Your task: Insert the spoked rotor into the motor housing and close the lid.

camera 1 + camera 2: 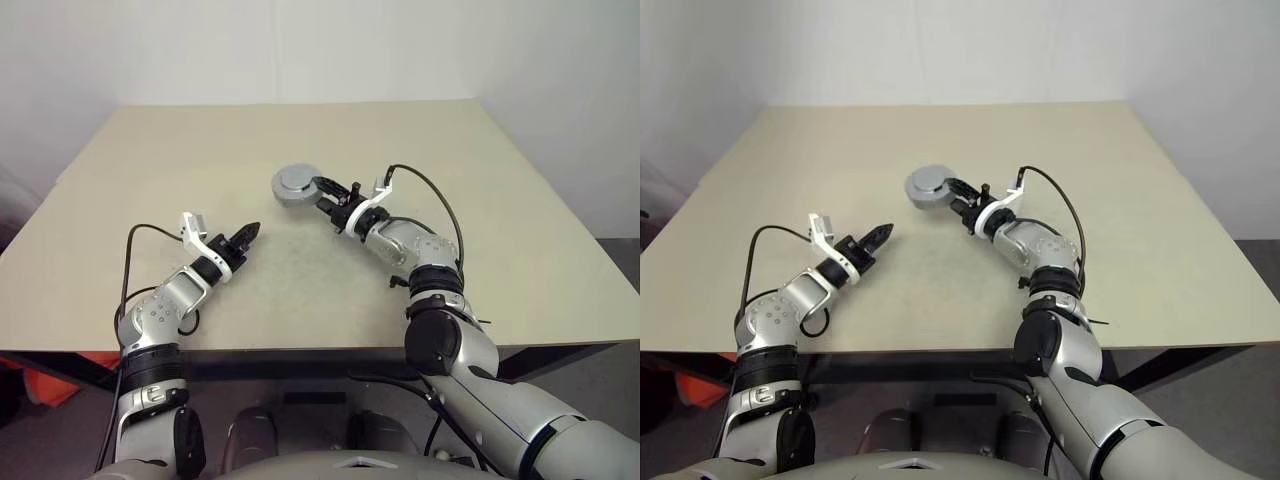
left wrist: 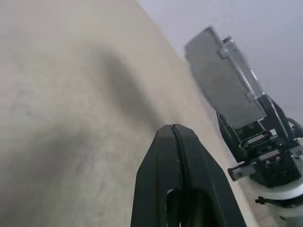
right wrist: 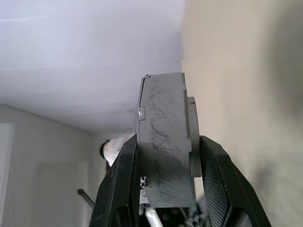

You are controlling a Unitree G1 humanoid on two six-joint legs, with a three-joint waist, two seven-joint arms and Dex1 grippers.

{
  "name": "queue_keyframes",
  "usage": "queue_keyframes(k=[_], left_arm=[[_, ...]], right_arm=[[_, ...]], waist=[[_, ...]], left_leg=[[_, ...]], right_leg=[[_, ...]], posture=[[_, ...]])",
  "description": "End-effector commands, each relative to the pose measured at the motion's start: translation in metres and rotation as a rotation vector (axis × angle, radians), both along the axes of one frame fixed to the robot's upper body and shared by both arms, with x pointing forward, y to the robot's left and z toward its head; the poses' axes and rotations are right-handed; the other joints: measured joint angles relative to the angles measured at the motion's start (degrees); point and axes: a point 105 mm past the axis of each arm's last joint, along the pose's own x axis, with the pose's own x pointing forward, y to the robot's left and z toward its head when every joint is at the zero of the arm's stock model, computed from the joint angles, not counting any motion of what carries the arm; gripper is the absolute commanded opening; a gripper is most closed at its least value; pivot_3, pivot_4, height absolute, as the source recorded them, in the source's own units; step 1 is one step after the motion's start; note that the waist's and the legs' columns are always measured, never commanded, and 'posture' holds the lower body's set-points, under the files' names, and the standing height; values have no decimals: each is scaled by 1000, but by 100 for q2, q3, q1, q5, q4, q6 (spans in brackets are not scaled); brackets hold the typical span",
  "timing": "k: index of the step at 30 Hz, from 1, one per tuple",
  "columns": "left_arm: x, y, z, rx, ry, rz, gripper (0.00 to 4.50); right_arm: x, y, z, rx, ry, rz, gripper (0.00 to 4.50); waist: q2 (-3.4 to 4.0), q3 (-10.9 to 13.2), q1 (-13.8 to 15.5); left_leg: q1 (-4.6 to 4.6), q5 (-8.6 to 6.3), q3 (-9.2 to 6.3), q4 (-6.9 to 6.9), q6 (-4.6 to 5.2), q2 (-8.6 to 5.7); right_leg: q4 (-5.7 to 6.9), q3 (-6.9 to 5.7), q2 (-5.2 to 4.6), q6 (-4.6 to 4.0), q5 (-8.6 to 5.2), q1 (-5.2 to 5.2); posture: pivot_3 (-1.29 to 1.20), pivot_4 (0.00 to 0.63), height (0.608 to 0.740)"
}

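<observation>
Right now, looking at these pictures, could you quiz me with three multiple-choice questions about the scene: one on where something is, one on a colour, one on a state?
1. Where is the round grey motor housing?
A. Lying flat on the table
B. Clamped in the right pincer, off the tabletop
C. In the left pincer

2. What colour is the tabletop?
A. Light beige
B. Dark blue
C. Bright red

3. How do the left pincer's fingers stand?
A. Spread wide
B. Shut around a silver wheel
C. Pressed together, holding nothing

Answers:
1. B: the right wrist view shows the housing on edge between the two black fingers, and the head views show it at the right pincer's tip.
2. A: the surface is pale beige in both head views.
3. C: the left wrist view shows both fingers meeting with nothing between them.
</observation>
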Motion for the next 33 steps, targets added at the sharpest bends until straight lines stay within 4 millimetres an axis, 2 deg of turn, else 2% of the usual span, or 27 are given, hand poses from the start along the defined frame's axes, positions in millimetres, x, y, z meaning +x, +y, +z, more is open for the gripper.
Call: queue_keyframes(k=[1,11,20,24,33], left_arm=[[-6,10,22,-74,-74,10,931],[-12,0,38,-267,-92,-57,4444],[-3,-14,49,-436,-65,-122,4480],[5,-21,60,-464,-85,-150,4480],[26,-34,61,-439,-64,-182,4480]], right_arm=[[2,2,42,65,-126,10,1675],[-8,12,50,63,-154,101,1675],[-25,25,55,47,-201,202,1675],[-30,28,54,36,-216,224,1675],[-33,27,51,11,-231,225,1675]], waist=[[0,0,-2],[-1,0,5],[-7,4,13],[-10,6,23],[-12,7,39]], left_leg=[[0,0,0,1,0,0],[0,1,-2,18,-3,0],[5,6,-8,55,-13,1],[9,16,-15,58,-29,1],[1,17,-21,64,-30,-1]], right_leg=[[1,0,0,0,0,0],[21,0,0,1,1,0],[69,4,-1,5,-2,-1],[80,4,-1,44,-24,-1],[82,4,-1,18,-5,-2]], posture=[[0,0,740],[0,0,740],[0,0,740],[0,0,740],[0,0,740]])
